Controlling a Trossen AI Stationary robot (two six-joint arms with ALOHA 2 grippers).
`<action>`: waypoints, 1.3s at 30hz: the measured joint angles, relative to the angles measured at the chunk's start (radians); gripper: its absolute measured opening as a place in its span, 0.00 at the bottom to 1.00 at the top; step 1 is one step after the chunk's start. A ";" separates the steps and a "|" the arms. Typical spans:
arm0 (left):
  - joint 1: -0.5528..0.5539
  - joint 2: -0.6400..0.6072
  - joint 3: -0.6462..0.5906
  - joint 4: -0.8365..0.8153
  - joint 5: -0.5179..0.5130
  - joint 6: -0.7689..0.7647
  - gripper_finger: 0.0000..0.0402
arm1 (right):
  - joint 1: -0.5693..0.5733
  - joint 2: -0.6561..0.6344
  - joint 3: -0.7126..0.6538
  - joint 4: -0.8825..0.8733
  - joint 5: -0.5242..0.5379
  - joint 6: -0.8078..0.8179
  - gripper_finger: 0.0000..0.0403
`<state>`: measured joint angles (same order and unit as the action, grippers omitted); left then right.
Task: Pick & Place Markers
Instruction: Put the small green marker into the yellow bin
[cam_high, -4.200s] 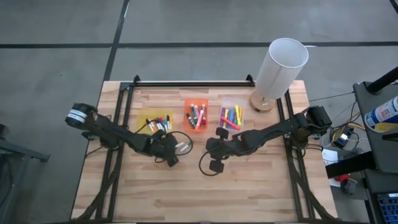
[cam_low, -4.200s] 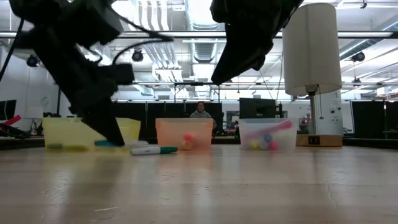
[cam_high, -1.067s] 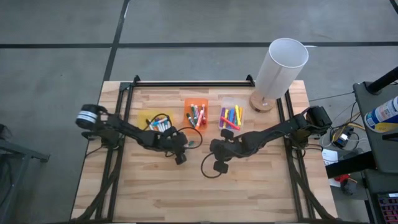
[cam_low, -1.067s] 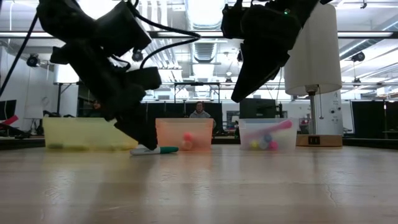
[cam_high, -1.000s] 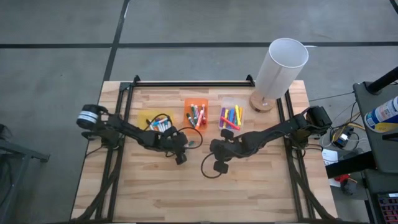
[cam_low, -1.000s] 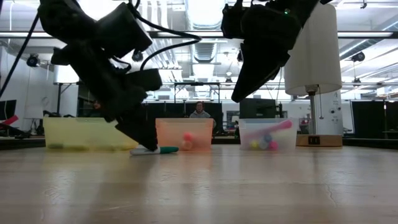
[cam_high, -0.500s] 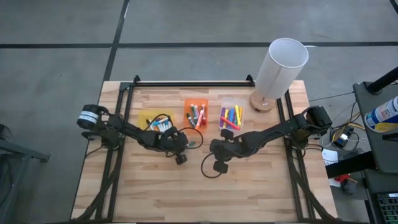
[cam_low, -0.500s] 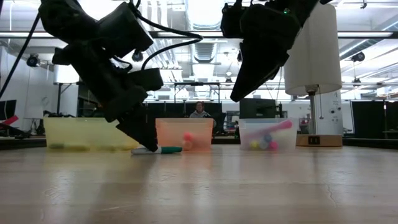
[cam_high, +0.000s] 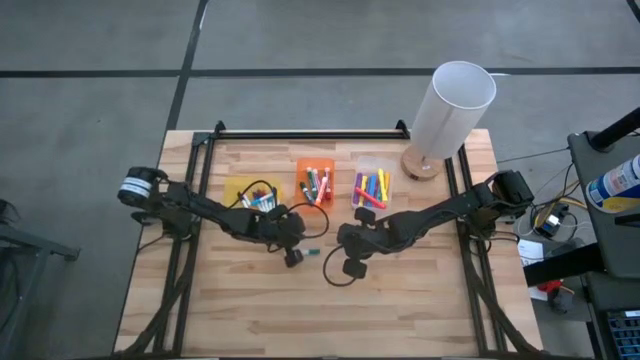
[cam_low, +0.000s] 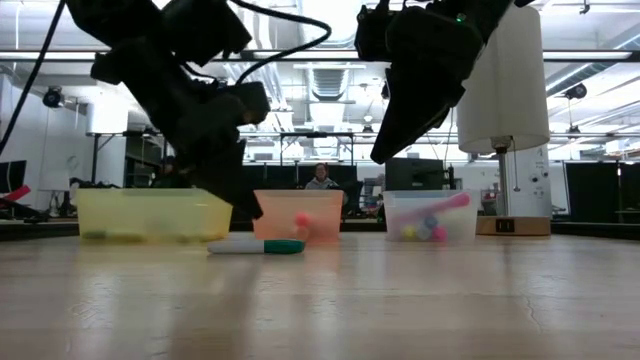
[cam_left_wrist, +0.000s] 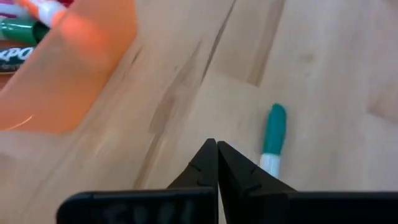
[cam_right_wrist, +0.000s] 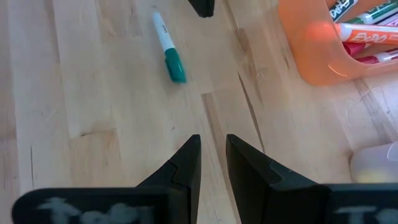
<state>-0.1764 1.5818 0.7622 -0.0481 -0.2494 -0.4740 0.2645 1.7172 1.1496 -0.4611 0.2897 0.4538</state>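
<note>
Wooden table (cam_high: 400, 300), green-capped marker (cam_high: 312, 251) lying loose, left gripper (cam_high: 293, 238) clenched empty, right gripper (cam_high: 347, 240) slightly parted

On the wooden surface (cam_low: 400, 300) a green-capped marker (cam_low: 255, 246) lies flat before 3 bins: yellow (cam_low: 150, 215), orange (cam_low: 310, 215), clear (cam_low: 428, 217). The left claw (cam_low: 235, 195) hangs just above the marker; the right claw (cam_low: 385, 148) hangs higher, near the middle of the table.

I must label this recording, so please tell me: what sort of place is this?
Probably a robotics lab or workshop: a wooden table on a bare concrete floor, ceiling ducts and strip lights overhead, and desks with monitors behind.
</note>
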 joint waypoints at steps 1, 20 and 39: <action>-0.003 0.000 0.004 0.005 0.004 -0.020 0.01 | 0.000 0.000 0.000 -0.001 0.000 0.001 0.17; -0.183 0.000 0.009 0.044 -0.036 0.135 0.27 | 0.013 0.000 -0.007 0.000 -0.002 0.014 0.17; -0.131 0.106 0.000 0.046 -0.044 0.159 0.28 | 0.013 0.000 -0.007 0.018 -0.001 0.018 0.17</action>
<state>-0.3073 1.6875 0.7624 -0.0018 -0.2937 -0.3147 0.2775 1.7172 1.1423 -0.4435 0.2889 0.4717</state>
